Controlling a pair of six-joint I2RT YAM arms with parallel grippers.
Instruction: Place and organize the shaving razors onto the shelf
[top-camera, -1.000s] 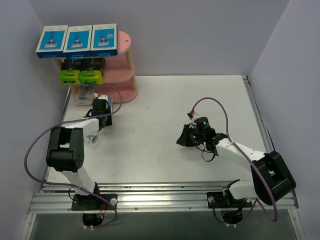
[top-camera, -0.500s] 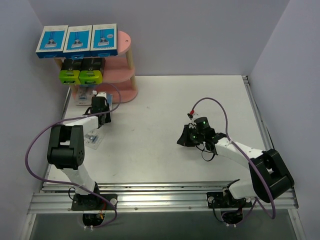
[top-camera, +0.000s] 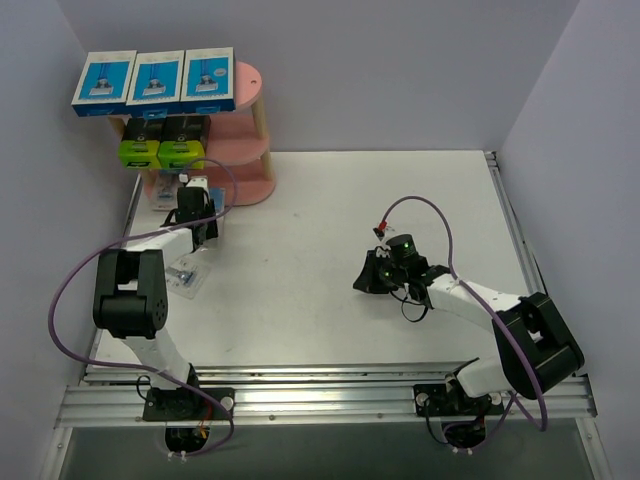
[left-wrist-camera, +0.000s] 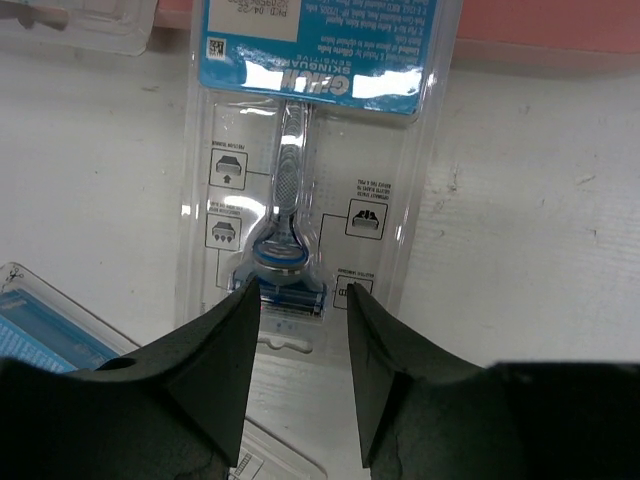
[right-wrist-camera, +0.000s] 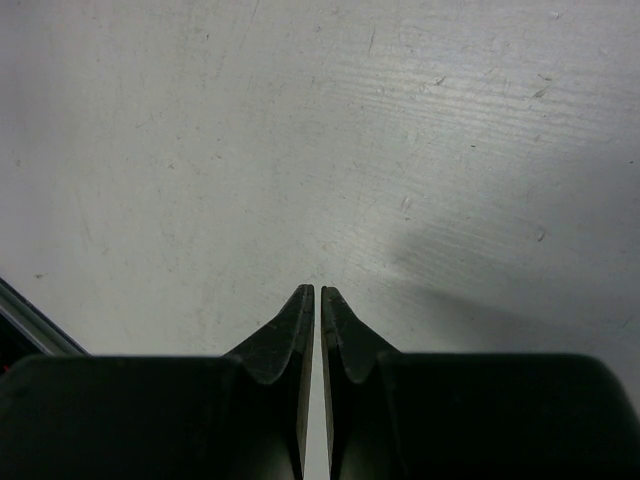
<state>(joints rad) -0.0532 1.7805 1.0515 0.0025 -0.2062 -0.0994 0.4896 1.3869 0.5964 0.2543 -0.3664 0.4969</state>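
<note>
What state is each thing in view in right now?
shelf, upright, top and middle tiers stocked.
blue-and-white boxes, three in a row on the top tier.
black-and-green boxes, two side by side on the middle tier.
blister pack, flat, far end by the shelf.
left gripper, jaws partly apart astride that pack; grip unclear.
loose pack, flat on the table.
right gripper, shut, empty.

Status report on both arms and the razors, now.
Left gripper part open astride near end of clear blister pack at foot of shelf, grip unclear. Right gripper shut, empty, over table. Second blister pack loose behind the left.
</note>
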